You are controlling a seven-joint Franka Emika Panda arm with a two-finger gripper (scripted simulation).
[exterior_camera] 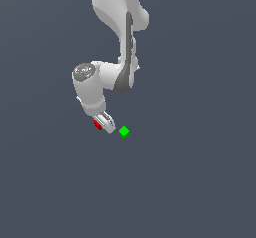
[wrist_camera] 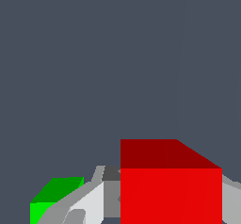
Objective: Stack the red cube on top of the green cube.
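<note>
Two cubes were in view: one small bright-red cube (exterior_camera: pixel 97 125) and one small bright-green cube (exterior_camera: pixel 124 132). The white arm's tool (exterior_camera: pixel 103 123) was clamped on the red cube, fingers (wrist_camera: pixel 89 202) flanking it, just beside the green cube on the plain grey floor (exterior_camera: pixel 200 182).

Ground (exterior_camera: pixel 200 182): flat, uniform dark slate grey-blue | Texture: none, no seams or markings | Extent: fills both views edge to edge | Light: even, diffuse, no strong shadows cast | Walls, furniture, windows: not discernible | Horizon: not discernible
</note>
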